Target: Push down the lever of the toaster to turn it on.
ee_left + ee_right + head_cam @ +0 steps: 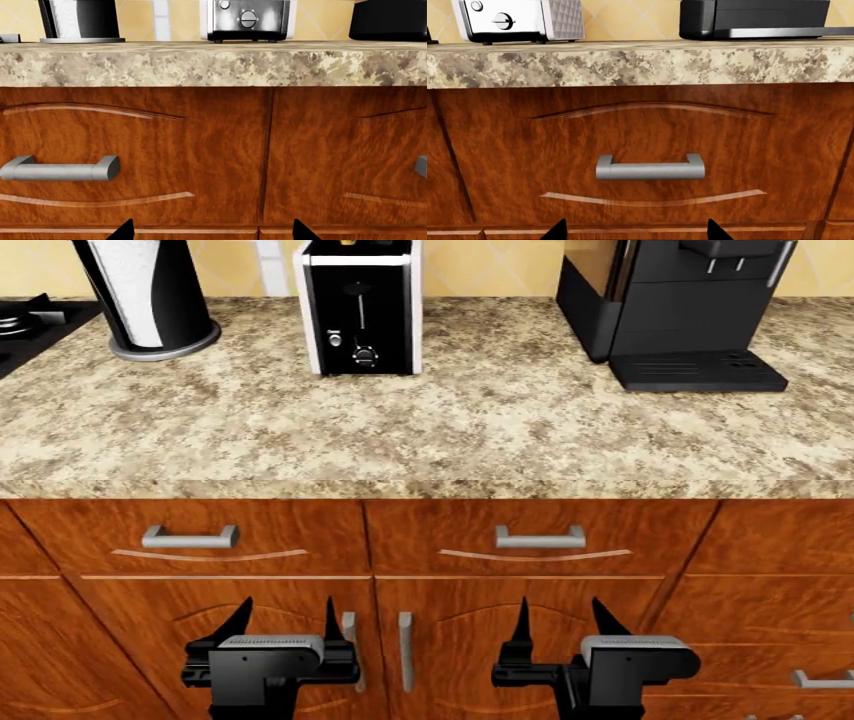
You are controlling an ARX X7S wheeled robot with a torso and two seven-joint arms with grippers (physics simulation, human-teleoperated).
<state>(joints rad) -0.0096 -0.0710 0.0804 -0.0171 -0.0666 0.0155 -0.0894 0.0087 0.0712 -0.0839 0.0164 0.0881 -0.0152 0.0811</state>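
Note:
The toaster (358,308) stands at the back of the counter, left of centre, with white sides and a glossy black front. Its lever (358,288) is a small black tab high on the vertical slot, above the Cancel button and the dial (363,357). The wrist views show only the toaster's lower part (248,20) (517,19); the lever is out of view there. My left gripper (287,622) and right gripper (558,622) are both open and empty, low in front of the cabinet doors, well below the counter and far from the toaster.
A black coffee machine (674,310) stands at the back right. A black holder with a white paper roll (144,295) stands at the back left, beside a stove corner (27,320). The granite counter edge (427,480) overhangs drawers with metal handles (190,537) (539,538).

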